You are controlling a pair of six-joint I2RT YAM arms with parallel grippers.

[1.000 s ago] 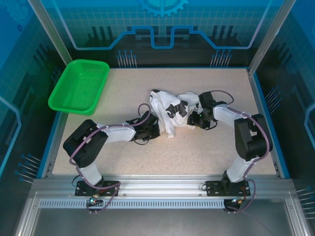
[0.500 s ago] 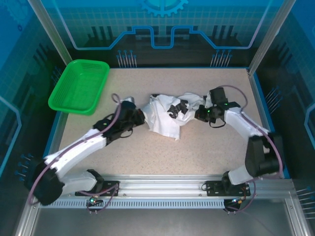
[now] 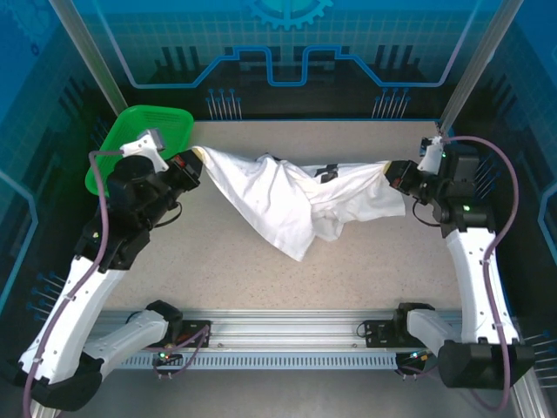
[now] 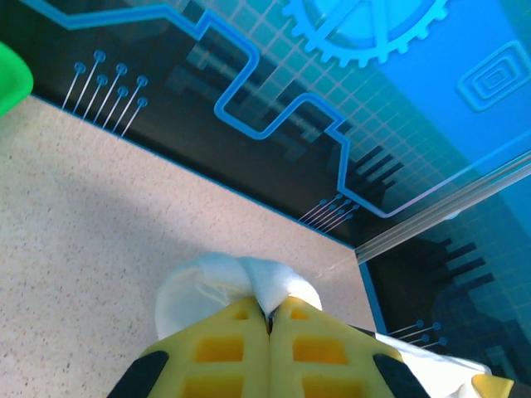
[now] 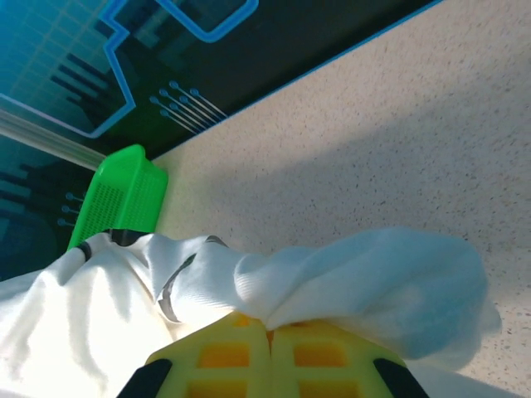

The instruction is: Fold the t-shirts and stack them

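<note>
A white t-shirt [image 3: 287, 196] hangs stretched between my two grippers above the middle of the table, twisted near its centre, with a pointed fold drooping toward the table. My left gripper [image 3: 197, 159] is shut on its left end, beside the green basket. In the left wrist view the yellow fingers [image 4: 224, 352] pinch a small puff of white cloth [image 4: 220, 286]. My right gripper [image 3: 393, 171] is shut on the right end. In the right wrist view the cloth [image 5: 348, 282] bunches over the fingertips [image 5: 315, 352]. Black print [image 3: 325, 173] shows near the twist.
A green mesh basket [image 3: 130, 144] stands at the table's back left corner, close behind my left gripper, and also appears as the basket [image 5: 120, 203] in the right wrist view. Blue side rails and a back wall bound the speckled tabletop [image 3: 365, 261].
Both arms rose and swung apart, left to the back left, right to the back right, pulling the crumpled t-shirt out into a stretched span. My right gripper closed on the cloth.
</note>
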